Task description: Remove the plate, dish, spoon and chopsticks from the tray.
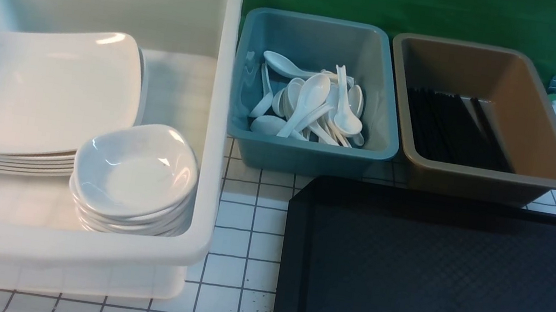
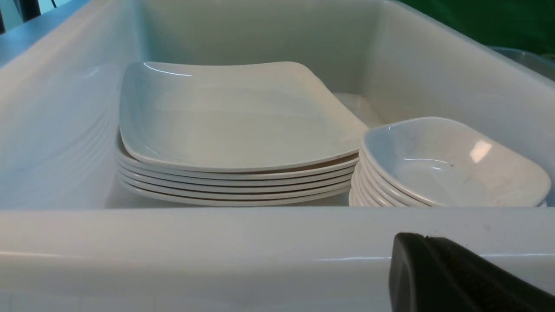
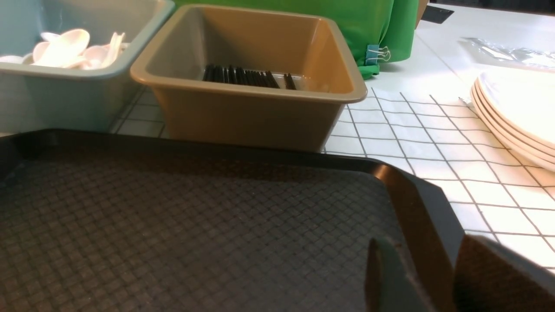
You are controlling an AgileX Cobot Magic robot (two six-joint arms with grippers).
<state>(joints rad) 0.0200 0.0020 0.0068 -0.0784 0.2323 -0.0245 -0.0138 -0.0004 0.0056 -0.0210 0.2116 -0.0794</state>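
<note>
Two grippers need our attention. Our right gripper [image 3: 420, 264] hovers at the tray's [image 3: 173, 225] corner, jaws partly apart with nothing between them. Our left gripper [image 2: 438, 273] is closed and empty, just outside the near wall of the white tub [image 2: 260, 234].

Ahead of the right gripper, the tray's textured floor shows nothing on it in any view, though its near end is out of sight. We judge the clearing done, or nearly so.

Just past the left gripper, over the tub wall, a plate [image 2: 234, 117] tops a stack, and a dish [image 2: 451, 164] tops a smaller stack touching it. Farther ahead, beyond the tray's far rim, lie a heap of spoons [image 1: 313, 101] in the blue tub [image 1: 310, 155] and the chopsticks [image 1: 450, 128] in the brown tub [image 1: 471, 177]. We cannot tell which spoon came from the tray.

To finish well, we can draw the right gripper straight back, as the fingers are already well above the rim. We should also keep the left one outside the tub wall and check the hidden near end.
</note>
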